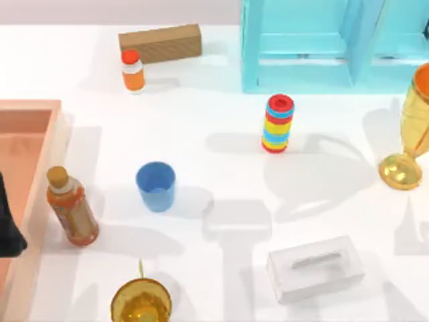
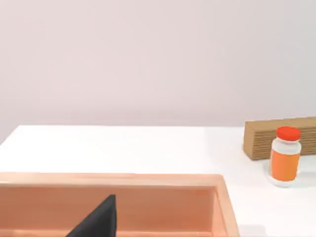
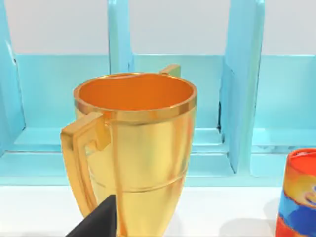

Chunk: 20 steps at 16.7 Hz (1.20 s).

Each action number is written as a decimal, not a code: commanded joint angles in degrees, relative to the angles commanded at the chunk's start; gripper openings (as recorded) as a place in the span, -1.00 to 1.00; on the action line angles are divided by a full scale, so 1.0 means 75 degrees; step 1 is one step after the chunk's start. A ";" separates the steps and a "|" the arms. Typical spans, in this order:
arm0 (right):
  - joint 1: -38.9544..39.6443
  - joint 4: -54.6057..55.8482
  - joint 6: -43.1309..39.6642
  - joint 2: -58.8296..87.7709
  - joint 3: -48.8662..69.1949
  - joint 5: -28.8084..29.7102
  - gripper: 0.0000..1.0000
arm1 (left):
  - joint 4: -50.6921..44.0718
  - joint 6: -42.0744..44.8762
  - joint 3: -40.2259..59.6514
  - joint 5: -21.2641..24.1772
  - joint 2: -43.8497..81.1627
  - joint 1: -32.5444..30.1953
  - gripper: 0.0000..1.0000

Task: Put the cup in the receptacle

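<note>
Blue cup (image 1: pixel 155 186): upright on the white table (image 1: pixel 221 134), untouched, at about 3 o'clock from the receptacle (image 1: pixel 41 174).
Receptacle: salmon bin at the table's left edge, its floor bare where it can be seen.
Left arm: dark mass (image 1: pixel 8 225) over the bin; jaw state cannot be told.
Right arm: wrist faces a golden goblet (image 3: pixel 133 148) (cyan shelf frame (image 3: pixel 242 98) behind); jaw state cannot be told.
Risk: orange bottle (image 1: pixel 71 208) stands between cup and bin, so a low carry would likely topple it.
</note>
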 joint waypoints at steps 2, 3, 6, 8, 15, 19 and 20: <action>0.0000 0.0000 0.0000 0.0000 0.0000 0.0000 1.00 | 0.0000 0.0000 0.0000 0.0000 0.0000 0.0000 1.00; 0.0000 0.0000 0.0000 0.0000 0.0000 0.0000 1.00 | -0.0062 -0.0001 0.0035 0.0002 0.0074 -0.0030 1.00; 0.0000 0.0000 0.0000 0.0000 0.0000 0.0000 1.00 | -0.0601 -0.0025 0.0387 0.0005 0.0761 -0.0285 1.00; 0.0000 0.0000 0.0000 0.0000 0.0000 0.0000 1.00 | -0.1198 -0.0086 0.0861 0.0004 0.1603 -0.0560 1.00; 0.0000 0.0000 0.0000 0.0000 0.0000 0.0000 1.00 | -0.3945 -0.0858 0.4120 0.0082 0.5739 -0.1890 1.00; 0.0000 0.0000 0.0000 0.0000 0.0000 0.0000 1.00 | -0.5598 -0.1650 0.6805 0.0188 0.8284 -0.2695 1.00; 0.0000 0.0000 0.0000 0.0000 0.0000 0.0000 1.00 | -0.6001 -0.1868 0.7510 0.0210 0.8917 -0.2882 1.00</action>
